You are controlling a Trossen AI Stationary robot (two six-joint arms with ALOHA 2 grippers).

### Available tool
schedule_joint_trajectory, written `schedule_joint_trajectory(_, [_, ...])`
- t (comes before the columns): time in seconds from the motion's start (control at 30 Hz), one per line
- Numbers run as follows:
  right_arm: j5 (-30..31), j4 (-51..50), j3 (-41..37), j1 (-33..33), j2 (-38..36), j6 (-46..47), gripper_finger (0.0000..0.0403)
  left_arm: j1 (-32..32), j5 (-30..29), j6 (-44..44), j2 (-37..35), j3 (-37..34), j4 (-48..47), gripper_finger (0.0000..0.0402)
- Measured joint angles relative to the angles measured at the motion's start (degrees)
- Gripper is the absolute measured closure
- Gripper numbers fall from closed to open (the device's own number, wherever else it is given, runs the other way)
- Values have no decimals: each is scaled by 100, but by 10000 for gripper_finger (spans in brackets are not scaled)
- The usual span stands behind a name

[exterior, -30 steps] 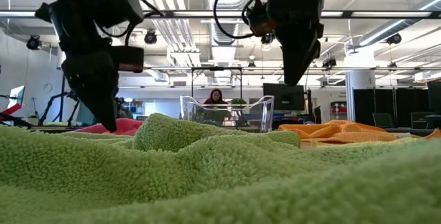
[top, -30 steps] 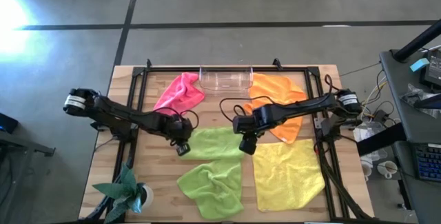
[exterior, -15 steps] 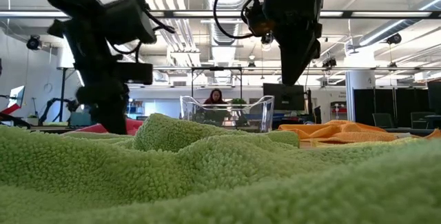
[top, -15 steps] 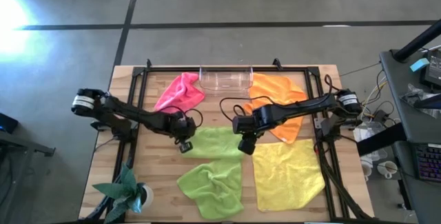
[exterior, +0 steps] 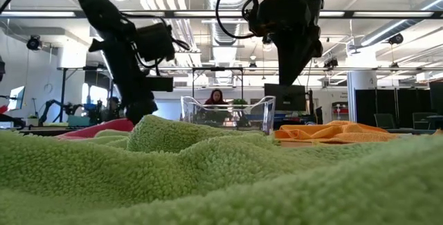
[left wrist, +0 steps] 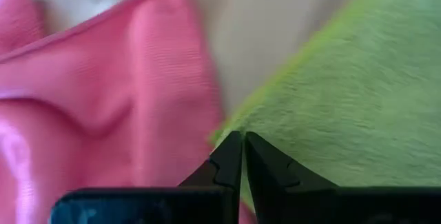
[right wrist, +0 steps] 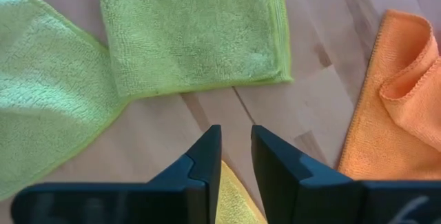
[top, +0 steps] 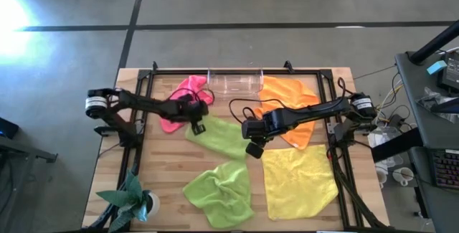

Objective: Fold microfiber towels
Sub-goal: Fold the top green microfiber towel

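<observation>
At the near edge of the table lie the crumpled lime green towel (top: 220, 193) and the flat yellow towel (top: 300, 182), both untouched and well apart from the left gripper. The work is in the middle: the second lime green towel (top: 219, 135) is stretched as a band running from upper left to lower right, so its long axis is on the diagonal. The left gripper (top: 195, 125) sits at the band's upper-left corner, pinched shut on that corner, just beside the hot pink towel (top: 184, 98); the left wrist view shows its tips closed on the green hem with pink cloth alongside. The right gripper (top: 253, 149) hovers at the opposite, lower-right end, fingers a little apart and holding nothing; in its wrist view the green edge lies just ahead of the tips, over bare wood, with the orange towel (top: 292, 105) off to one side. Each arm therefore commands one end of the band, which probably suits a fold across its length. Farthest back stands the clear plastic tray (top: 235, 83).
</observation>
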Motion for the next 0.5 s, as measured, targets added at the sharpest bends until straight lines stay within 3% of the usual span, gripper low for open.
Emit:
schedule_joint_trajectory(0.13, [-1, -37, 0, 2, -3, -1, 335, 64, 177, -223, -346, 278, -191, 394])
schedule_joint_trajectory(0.3, [-7, -118, 0, 13, -101, -51, 336, -287, 1243, -802, -871, 419, 128, 394])
schedule_joint_trajectory(0.5, [-18, -169, 0, 13, -263, -242, 344, -1061, 1321, -1646, -865, 411, 515, 394])
